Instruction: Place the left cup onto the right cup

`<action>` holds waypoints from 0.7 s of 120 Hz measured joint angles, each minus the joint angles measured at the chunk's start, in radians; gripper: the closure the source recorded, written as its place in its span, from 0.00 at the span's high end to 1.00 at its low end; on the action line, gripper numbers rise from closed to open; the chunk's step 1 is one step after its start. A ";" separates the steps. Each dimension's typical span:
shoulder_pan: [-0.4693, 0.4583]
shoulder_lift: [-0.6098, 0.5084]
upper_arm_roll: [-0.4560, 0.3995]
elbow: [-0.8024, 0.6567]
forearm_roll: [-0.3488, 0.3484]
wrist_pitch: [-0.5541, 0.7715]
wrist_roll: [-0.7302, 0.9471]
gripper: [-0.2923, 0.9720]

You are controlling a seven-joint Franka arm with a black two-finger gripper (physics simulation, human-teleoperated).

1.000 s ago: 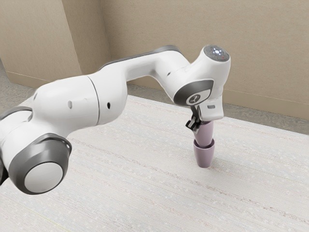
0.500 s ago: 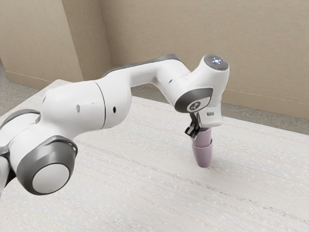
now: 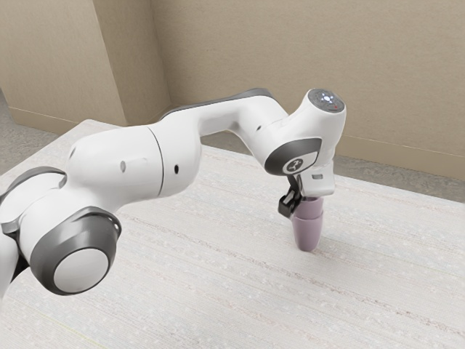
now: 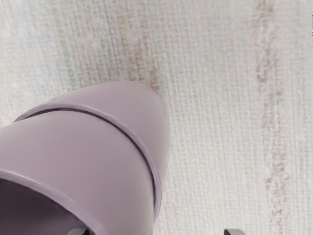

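Observation:
Two mauve cups stand nested on the table. The upper cup [image 3: 312,206] sits upright inside the lower cup [image 3: 308,234], with about half of it above the lower rim. My gripper [image 3: 299,209] hangs straight down over the near side of the upper cup's rim. In the wrist view, the upper cup [image 4: 44,166] and the lower cup [image 4: 132,107] lie just under my hand. The cup wall passes between my two fingertips [image 4: 231,231], which stand far apart. One tip is well clear of the cup, so the gripper [image 4: 155,232] is open.
The pale wood-grain table [image 3: 218,291] stretches all around the cups with nothing else on it. Beige walls [image 3: 363,65] run behind the table's far edge. My own arm spans the exterior view's left half.
My hand has come down, and the upper cup has sunk further into the lower cup. The lower cup has stayed in place.

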 joint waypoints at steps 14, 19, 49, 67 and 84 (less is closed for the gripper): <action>0.000 -0.003 0.000 -0.001 0.000 -0.001 0.004 0.64; 0.000 -0.005 0.000 -0.001 -0.001 -0.001 0.005 0.66; 0.001 -0.009 0.004 -0.004 -0.010 -0.005 0.011 0.74; 0.002 -0.010 0.005 -0.004 -0.015 -0.007 0.013 0.75; 0.002 -0.010 0.005 -0.004 -0.016 -0.008 0.015 0.76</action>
